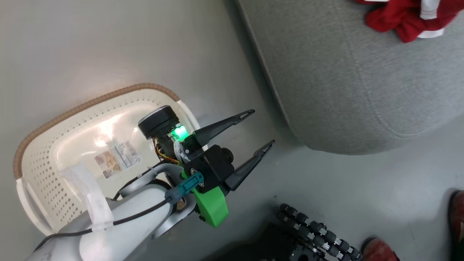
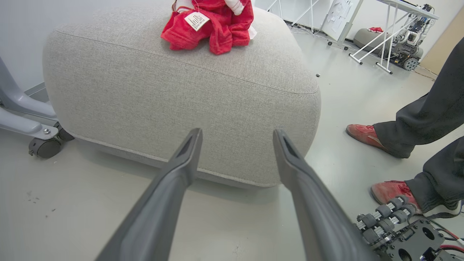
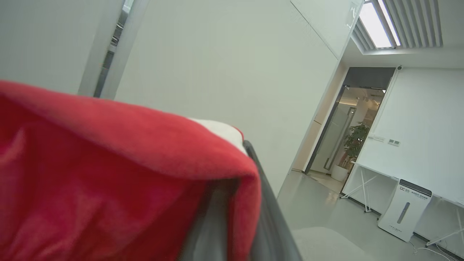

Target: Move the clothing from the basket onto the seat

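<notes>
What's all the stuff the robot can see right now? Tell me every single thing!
Clothing pile: one, red with white trim, on top of the seat.
Clothing piece: one, red, draped over the right gripper.
Seat: one, grey, on the floor.
Basket: one, cream with a brown rim, on the floor left of the seat.
Sticker: one, paper, on the basket's floor.
Plant: one, green, by the doorway.
Person's shoes: two, red, on the floor right of the seat.
Left gripper: one, dark, open and holding nothing, between basket and seat.
Right gripper: one, dark, shut on the clothing piece.
</notes>
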Robot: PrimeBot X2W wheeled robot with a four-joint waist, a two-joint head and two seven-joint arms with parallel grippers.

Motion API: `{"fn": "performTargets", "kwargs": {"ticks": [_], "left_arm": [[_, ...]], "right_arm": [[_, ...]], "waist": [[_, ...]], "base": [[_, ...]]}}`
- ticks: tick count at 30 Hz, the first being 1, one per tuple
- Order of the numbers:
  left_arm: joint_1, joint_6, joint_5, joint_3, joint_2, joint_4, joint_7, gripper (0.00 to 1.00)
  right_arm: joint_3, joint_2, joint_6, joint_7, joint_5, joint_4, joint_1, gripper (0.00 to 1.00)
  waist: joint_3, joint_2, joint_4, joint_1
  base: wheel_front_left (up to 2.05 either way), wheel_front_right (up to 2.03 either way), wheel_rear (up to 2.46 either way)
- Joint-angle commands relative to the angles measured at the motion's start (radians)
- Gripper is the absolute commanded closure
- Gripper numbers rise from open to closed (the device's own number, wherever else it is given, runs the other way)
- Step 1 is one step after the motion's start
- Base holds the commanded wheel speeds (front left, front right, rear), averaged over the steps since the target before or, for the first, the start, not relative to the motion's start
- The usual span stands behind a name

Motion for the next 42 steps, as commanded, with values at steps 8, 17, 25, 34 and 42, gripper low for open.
{"fn": "performTargets", "kwargs": {"ticks": [8,17,25,34,42], "left_arm": [[0.0,0.023,-0.004,0.008,0.027,-0.018,-0.003,0.0],[0.012,0.038,-0.019,0.011,0.025,-0.02,-0.01,0.0],[0.034,0.06,-0.028,0.011,-0.027,0.025,-0.075,0.0],[0.046,0.083,-0.043,0.023,-0.179,0.168,-0.239,0.0],[0.132,0.086,-0.064,0.204,-0.261,0.227,-0.273,0.0]], "right_arm": [[-0.109,-0.015,-0.002,0.0,-0.091,0.308,0.031,1.0],[-0.163,0.001,-0.002,0.0,-0.11,0.446,0.036,0.0],[-0.171,0.044,-0.002,0.0,-0.09,0.264,0.179,0.0],[-0.15,0.124,-0.002,0.0,-0.1,-0.054,0.457,0.0],[0.033,0.196,-0.002,0.0,-0.112,-0.124,0.582,0.0]], "waist": [[0.105,-0.0001,0.089,-0.0002],[0.083,-0.0001,0.086,-0.0002],[0.029,-0.0001,0.127,-0.0002],[-0.063,-0.0001,0.315,-0.0002],[-0.188,-0.0001,0.45,-0.0002]], "base": [[0.0,0.0,0.0],[0.0,0.0,0.0],[0.0,0.0,0.0],[0.0,0.0,0.0],[0.0,0.0,0.0]]}}
